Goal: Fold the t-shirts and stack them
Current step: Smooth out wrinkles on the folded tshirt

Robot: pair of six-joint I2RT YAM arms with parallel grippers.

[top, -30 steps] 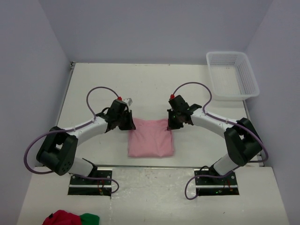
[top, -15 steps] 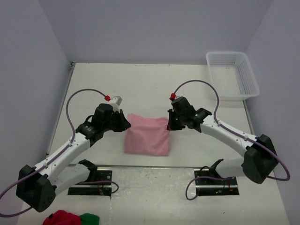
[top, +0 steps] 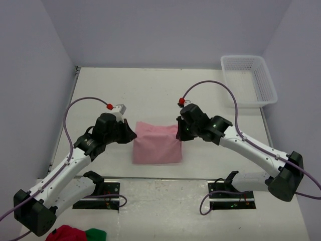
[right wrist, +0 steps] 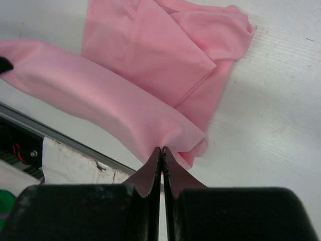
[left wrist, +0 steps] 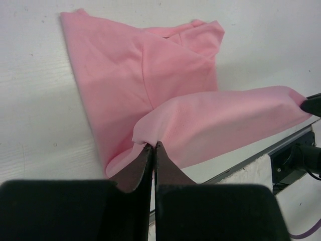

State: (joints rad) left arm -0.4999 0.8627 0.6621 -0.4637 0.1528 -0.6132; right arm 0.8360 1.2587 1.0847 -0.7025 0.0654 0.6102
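A light pink t-shirt [top: 156, 145] lies folded into a rough square on the white table, between my two arms. My left gripper [top: 131, 134] is shut on the shirt's left side, and the pinched cloth [left wrist: 215, 118] rises off the layer below. At the right side my right gripper [top: 179, 133] is shut on the same raised edge. In the left wrist view the gripper [left wrist: 153, 144] nips a fold of pink cloth. The right wrist view shows that gripper [right wrist: 161, 149] gripping the cloth [right wrist: 125, 113] the same way, with the folded sleeve [right wrist: 150, 50] flat beneath.
A white plastic basket [top: 249, 80] stands at the table's far right corner. A red and green cloth bundle [top: 75, 234] lies at the near left, below the table. A metal rail [top: 165, 178] runs along the table's near edge by the arm bases.
Both arms have stretched out, their elbows swinging outward. The held cloth and the whole shirt have shifted a little to the left and away. Both grippers stayed shut on it.
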